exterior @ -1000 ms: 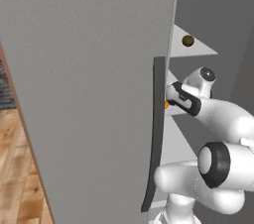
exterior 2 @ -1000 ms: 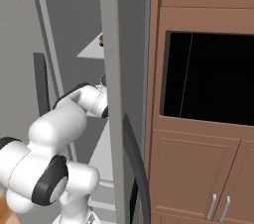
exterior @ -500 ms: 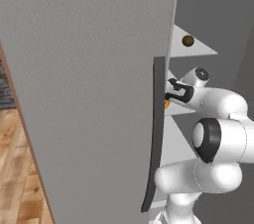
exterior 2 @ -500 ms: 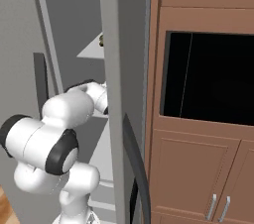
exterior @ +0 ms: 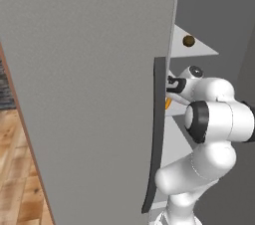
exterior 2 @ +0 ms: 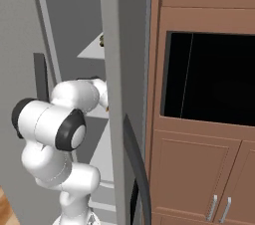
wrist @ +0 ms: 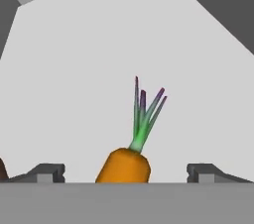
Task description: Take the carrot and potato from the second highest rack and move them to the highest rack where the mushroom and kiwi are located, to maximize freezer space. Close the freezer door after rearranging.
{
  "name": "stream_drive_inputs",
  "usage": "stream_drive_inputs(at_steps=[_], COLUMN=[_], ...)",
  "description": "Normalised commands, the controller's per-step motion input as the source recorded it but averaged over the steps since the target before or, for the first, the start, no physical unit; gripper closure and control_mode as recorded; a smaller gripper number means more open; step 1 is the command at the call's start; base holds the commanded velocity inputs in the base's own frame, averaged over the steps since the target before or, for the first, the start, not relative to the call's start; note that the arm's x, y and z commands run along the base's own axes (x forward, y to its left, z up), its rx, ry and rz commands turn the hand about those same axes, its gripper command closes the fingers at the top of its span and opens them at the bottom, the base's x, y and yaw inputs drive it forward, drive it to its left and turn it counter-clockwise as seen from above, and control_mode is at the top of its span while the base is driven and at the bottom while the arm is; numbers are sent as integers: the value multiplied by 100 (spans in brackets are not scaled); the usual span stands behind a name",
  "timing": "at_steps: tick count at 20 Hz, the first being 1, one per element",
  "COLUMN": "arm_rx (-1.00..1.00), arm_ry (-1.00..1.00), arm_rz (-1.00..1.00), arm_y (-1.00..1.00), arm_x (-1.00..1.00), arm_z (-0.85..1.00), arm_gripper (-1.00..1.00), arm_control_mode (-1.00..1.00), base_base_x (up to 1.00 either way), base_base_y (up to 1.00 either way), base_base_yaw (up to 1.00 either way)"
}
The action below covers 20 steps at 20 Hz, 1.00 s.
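The carrot [wrist: 124,164], orange with green and purple leaves, lies on the pale second highest rack [wrist: 149,44] in the hand view. My gripper [wrist: 124,172] is open, with one fingertip [wrist: 47,172] on each side of the carrot, well apart from it. A dark brown sliver [wrist: 1,169] at the left edge cannot be identified. In the left base view an orange bit of the carrot [exterior: 168,103] peeks out under my hand [exterior: 175,85], whose fingers are hidden behind the door edge. A small brown ball [exterior: 188,41] rests on the highest rack [exterior: 201,49].
The open freezer door [exterior: 89,94] with its long dark handle [exterior: 157,134] stands close on the left of my arm. The right door [exterior 2: 122,69] stands ajar on the other side, beside a wooden cabinet with a black oven [exterior 2: 214,79]. Lower shelves [exterior: 174,129] lie beneath.
My arm has folded, the elbow rising and swinging closer to the shelves, and the hand has reached further left into the freezer toward the carrot. The door has not moved.
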Motion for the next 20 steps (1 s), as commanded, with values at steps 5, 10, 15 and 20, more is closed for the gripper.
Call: stream_drive_inputs(at_steps=[5, 10, 15, 20], arm_rx=[1, 0, 0, 0], arm_ry=[3, 1, 0, 0], arm_rz=[-2, -2, 0, 0], arm_y=[0, 18, 31, 24], arm_x=[25, 4, -32, -18], arm_z=[-25, -29, -37, -28], arm_gripper=[-100, 100, 100, 100], arm_control_mode=[-100, -100, -100, -100], base_base_x=[0, 0, 0, 0], base_base_y=[0, 0, 0, 0], base_base_yaw=[0, 0, 0, 0])
